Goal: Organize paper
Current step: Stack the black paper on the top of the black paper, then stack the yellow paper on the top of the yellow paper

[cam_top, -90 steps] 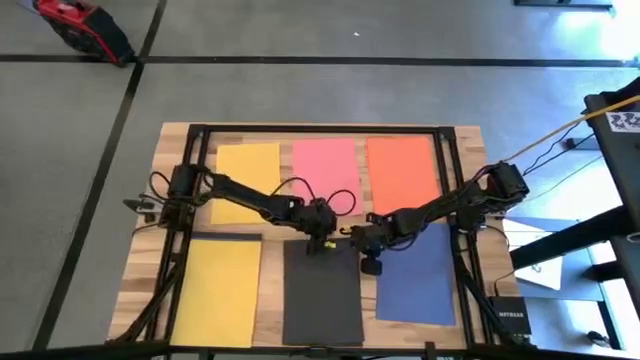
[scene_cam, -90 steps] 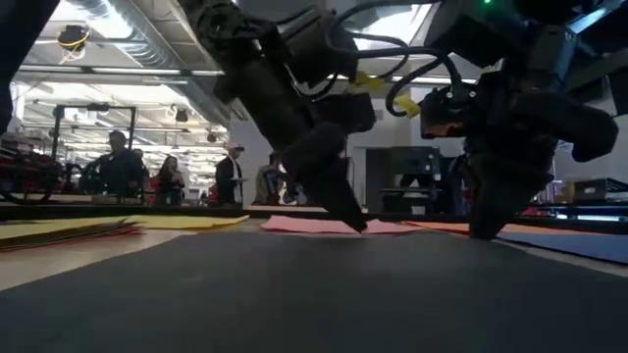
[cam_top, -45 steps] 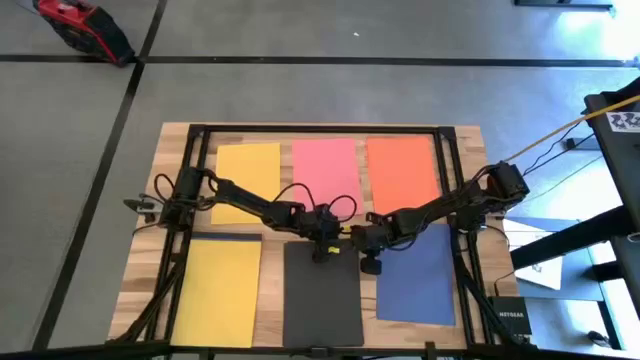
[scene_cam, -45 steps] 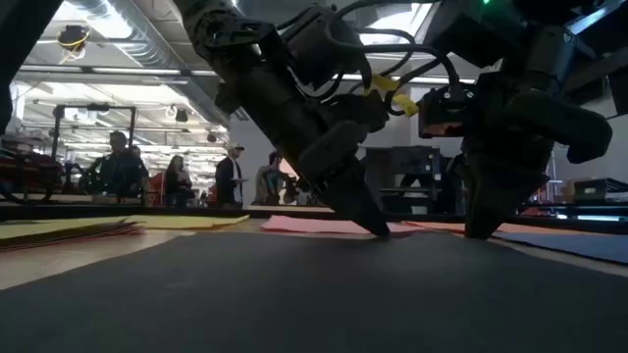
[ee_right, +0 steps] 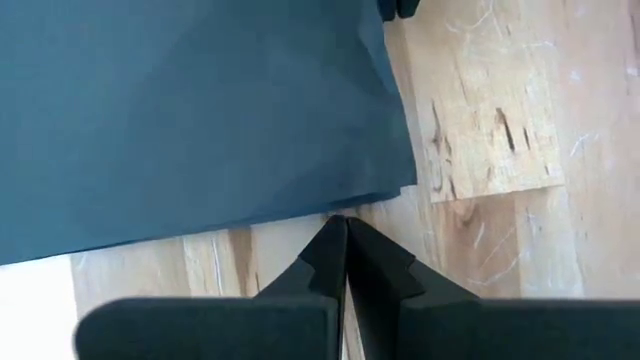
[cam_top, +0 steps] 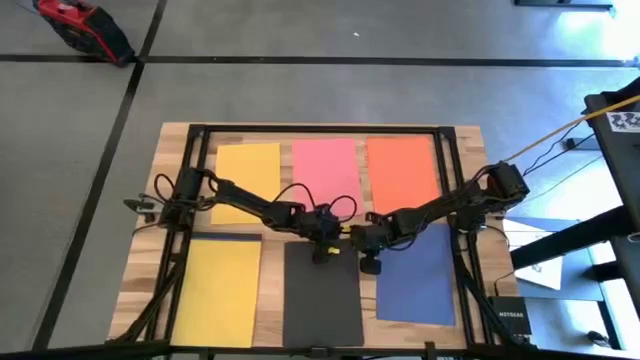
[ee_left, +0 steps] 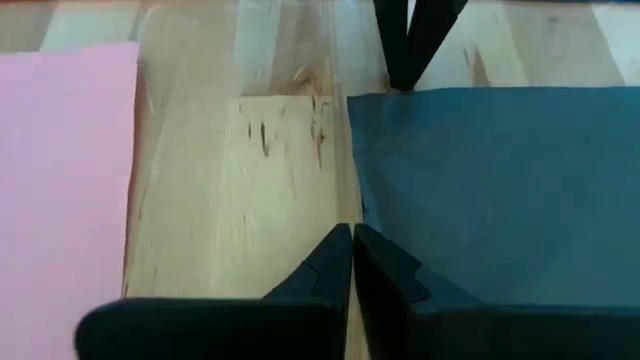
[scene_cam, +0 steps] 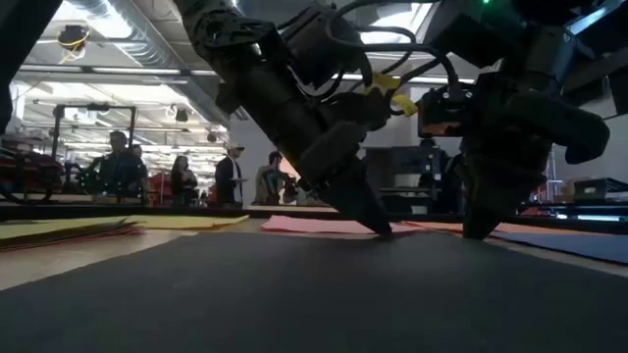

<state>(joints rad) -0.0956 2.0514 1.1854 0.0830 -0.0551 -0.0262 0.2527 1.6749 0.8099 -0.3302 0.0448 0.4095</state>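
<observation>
The black sheet [cam_top: 322, 300] lies flat at the table's near middle. My left gripper [ee_left: 350, 230] is shut and points down at its far edge. My right gripper [ee_right: 338, 220] is also shut, down at the sheet's right edge beside the far right corner [ee_right: 408, 185]. Around it lie a dark blue sheet [cam_top: 415, 285] at the near right and a yellow sheet [cam_top: 220, 290] at the near left. Yellow [cam_top: 247, 180], pink [cam_top: 325, 170] and orange [cam_top: 402, 170] sheets lie along the far side. My left gripper's shut fingertips [ee_left: 340, 240] stand on the wood, slanting down from the far left against the black sheet's far edge [ee_left: 358, 200]. The sheet lies flat. My right gripper's shut fingertips [ee_right: 330, 235] come from above and meet the sheet's right edge [ee_right: 300, 215] just near of the far right corner.
A dark strip [cam_top: 225, 237] peeks out from under the far edge of the near-left yellow sheet. Black frame rails [cam_top: 320, 130] run along the table's far edge and sides. Bare wood [cam_top: 370, 225] shows between the two rows of sheets. People stand in the room beyond.
My left gripper has gone down and a little toward the table's near and right edges, coming to the black sheet's far edge. Over the last half second it has kept still.
</observation>
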